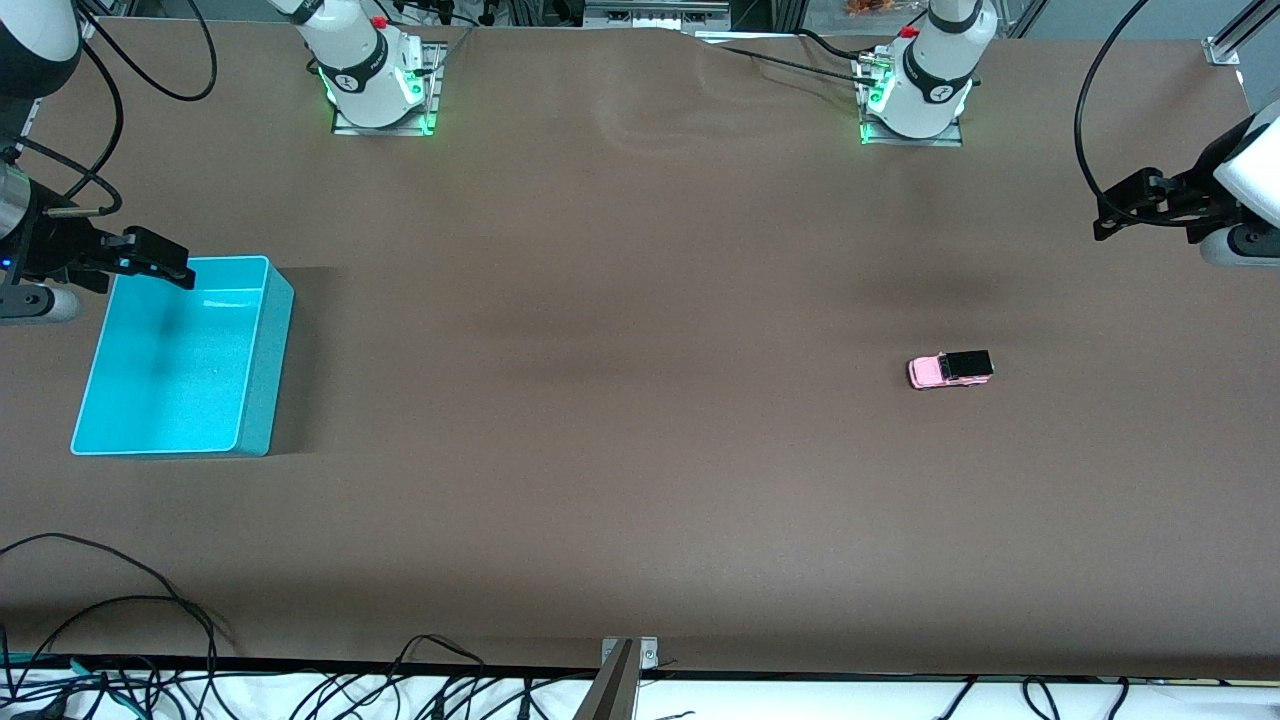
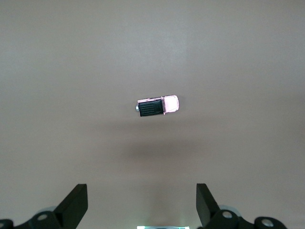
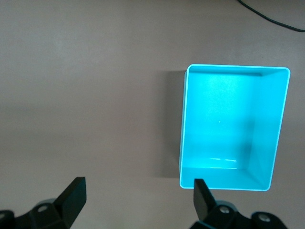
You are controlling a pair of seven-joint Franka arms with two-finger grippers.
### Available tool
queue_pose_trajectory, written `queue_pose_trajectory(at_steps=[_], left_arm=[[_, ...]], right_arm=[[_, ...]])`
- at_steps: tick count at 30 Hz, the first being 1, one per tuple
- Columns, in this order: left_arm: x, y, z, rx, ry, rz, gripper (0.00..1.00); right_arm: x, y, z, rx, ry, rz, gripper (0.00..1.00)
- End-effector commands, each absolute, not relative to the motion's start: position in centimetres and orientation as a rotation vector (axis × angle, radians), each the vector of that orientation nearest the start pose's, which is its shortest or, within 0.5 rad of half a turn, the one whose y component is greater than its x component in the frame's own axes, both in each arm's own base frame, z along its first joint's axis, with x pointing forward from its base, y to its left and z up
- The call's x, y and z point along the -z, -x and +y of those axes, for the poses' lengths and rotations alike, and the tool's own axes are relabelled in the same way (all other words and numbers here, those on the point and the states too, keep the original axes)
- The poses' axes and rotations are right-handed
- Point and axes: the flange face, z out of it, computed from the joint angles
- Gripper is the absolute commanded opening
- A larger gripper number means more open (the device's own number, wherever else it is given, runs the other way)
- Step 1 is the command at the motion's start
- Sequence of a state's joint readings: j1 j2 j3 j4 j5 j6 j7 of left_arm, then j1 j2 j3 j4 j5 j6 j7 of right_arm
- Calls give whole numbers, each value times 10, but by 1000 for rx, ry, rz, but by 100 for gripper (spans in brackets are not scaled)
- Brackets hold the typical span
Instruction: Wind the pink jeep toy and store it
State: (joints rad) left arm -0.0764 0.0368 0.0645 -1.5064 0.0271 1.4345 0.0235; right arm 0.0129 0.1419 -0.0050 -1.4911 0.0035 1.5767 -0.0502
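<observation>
Pink jeep toy (image 1: 950,369): alone on worktop (image 1: 640,450), toward the left arm's end; probably light, hard, rolls easily; grip across its sides.
Left claw (image 1: 1103,215): wide, empty, above worktop.
Right claw (image 1: 175,265): wide, empty, over turquoise bin (image 1: 258,400).

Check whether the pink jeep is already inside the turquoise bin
No, the pink jeep toy sits on the bare table, and the turquoise bin holds nothing.

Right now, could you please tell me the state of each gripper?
Left gripper: open, holding nothing, up over the brown table's left-arm end.
Right gripper: open, holding nothing, over the rim of the turquoise plastic bin.
</observation>
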Motion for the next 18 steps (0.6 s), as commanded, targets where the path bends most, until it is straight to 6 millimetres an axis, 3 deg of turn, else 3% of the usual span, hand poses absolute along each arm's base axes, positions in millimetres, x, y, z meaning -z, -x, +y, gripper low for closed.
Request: queue_pose_trajectory(at_steps=[1, 18], left_arm=[[-629, -554, -5, -173, 3090, 40, 100], [-628, -554, -6, -176, 3093, 43, 100]], right_arm=[[-588, -594, 4, -94, 3140, -72, 100], [-587, -594, 2, -97, 3151, -73, 100]])
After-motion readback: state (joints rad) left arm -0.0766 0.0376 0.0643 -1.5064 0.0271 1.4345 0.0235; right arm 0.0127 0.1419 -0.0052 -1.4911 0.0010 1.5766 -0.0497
